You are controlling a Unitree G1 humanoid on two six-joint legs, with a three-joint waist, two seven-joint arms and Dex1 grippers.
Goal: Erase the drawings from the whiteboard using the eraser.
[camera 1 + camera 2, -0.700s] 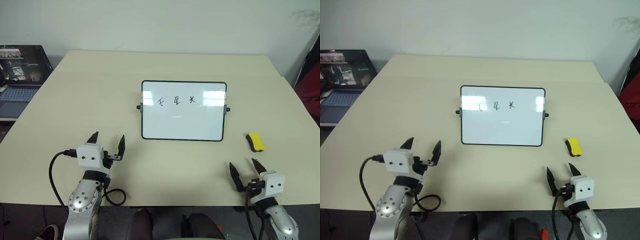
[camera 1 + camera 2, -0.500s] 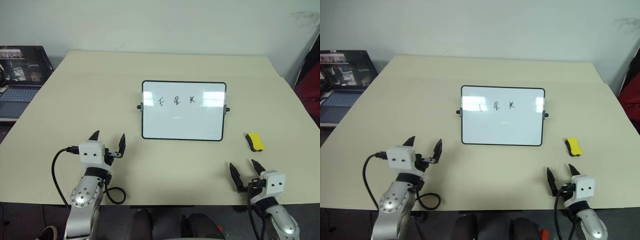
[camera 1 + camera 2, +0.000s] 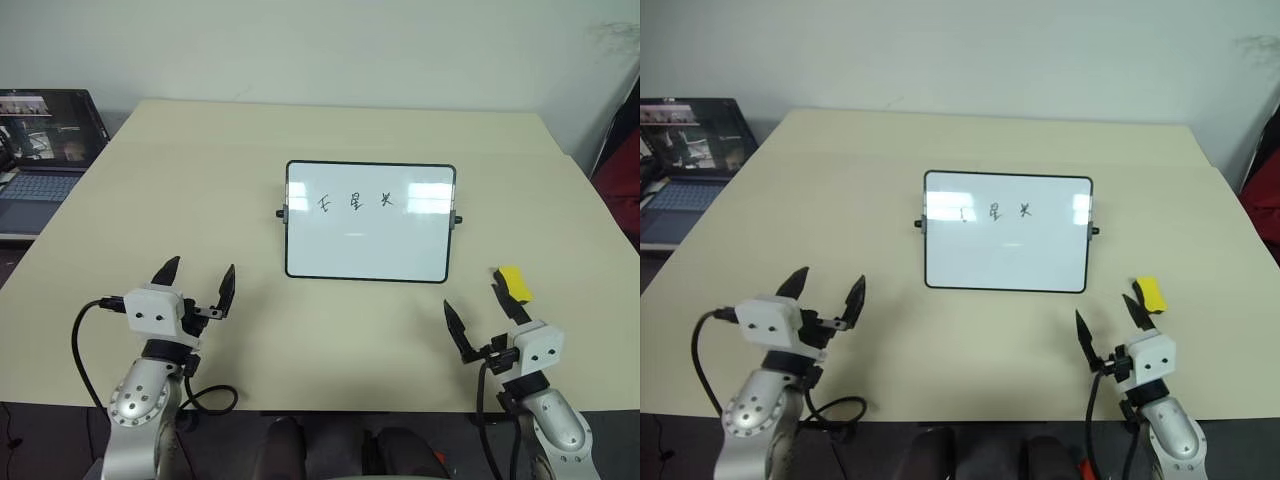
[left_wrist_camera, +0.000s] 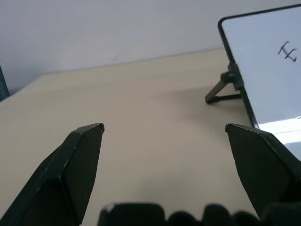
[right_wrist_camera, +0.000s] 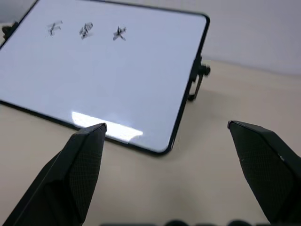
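Observation:
The whiteboard (image 3: 370, 250) stands propped at the middle of the table, tilted back on its small stand. Three small black drawings (image 3: 352, 201) sit in a row near its top. The yellow eraser (image 3: 513, 282) lies on the table to the board's right. My right gripper (image 3: 471, 296) hovers open just in front of the eraser, one fingertip overlapping its near end in the head view. My left gripper (image 3: 202, 264) is open and empty over the table's near left, well short of the board. The right wrist view has the whiteboard (image 5: 108, 75) and drawings (image 5: 84, 30) ahead.
The beige table (image 3: 200, 180) has bare room around the board. An open laptop (image 3: 40, 140) sits on a lower surface beyond the table's left edge. A dark red object (image 3: 620, 170) stands past the right edge. A black cable (image 3: 85, 340) loops by my left arm.
My right gripper has risen and moved forward, up to the eraser's near end. My left gripper has shifted to the left. Board and eraser have not moved.

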